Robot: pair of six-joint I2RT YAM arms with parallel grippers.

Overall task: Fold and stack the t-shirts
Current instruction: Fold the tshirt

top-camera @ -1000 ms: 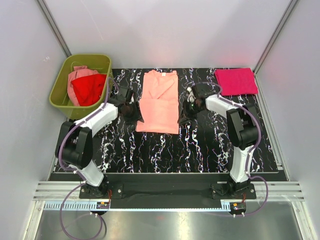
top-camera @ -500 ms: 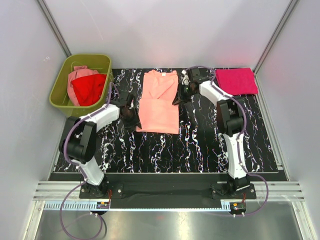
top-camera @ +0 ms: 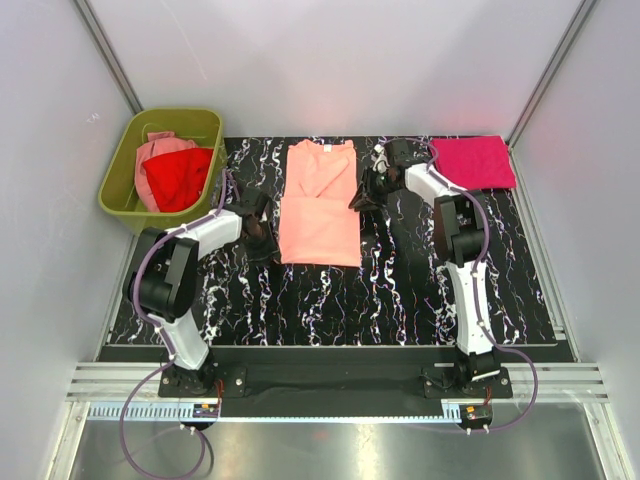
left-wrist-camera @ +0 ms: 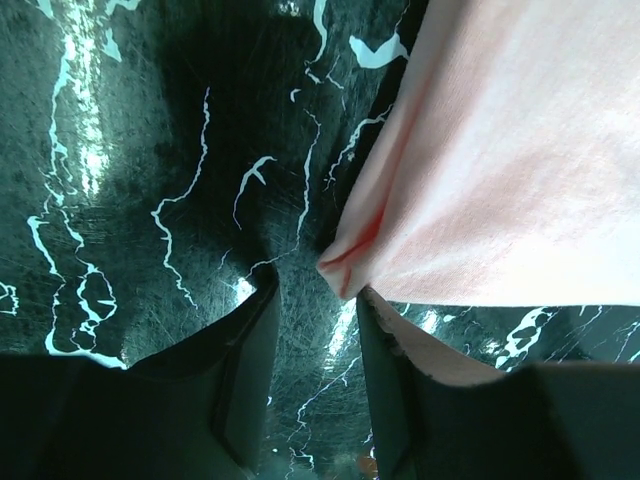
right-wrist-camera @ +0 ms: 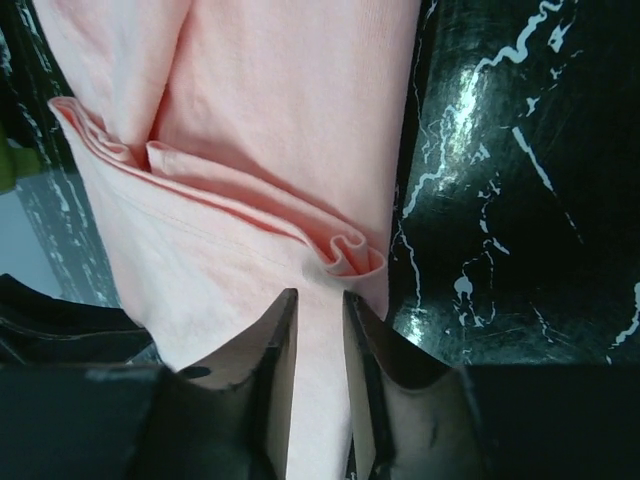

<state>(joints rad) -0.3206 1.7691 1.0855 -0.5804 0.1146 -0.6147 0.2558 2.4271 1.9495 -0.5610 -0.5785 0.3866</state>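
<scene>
The right gripper (top-camera: 366, 190) has slid farther up the right edge of the salmon shirt (top-camera: 320, 200), which lies folded lengthwise in the middle of the desk (top-camera: 400, 290). Its jaws sit nearly together over a puckered fold, and I cannot tell whether they pinch it. The left gripper (left-wrist-camera: 315, 295) has dropped to the near-left corner with its jaws spread, so both arms look placed for the crosswise fold.

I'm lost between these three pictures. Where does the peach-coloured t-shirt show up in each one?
Top external: the peach t-shirt lies flat mid-picture, between the two arms.
Left wrist: one corner of it fills the upper right.
Right wrist: it covers the upper left, with a folded ridge.
Shared landmark: the black, white-veined tabletop beside it in all three.
</scene>
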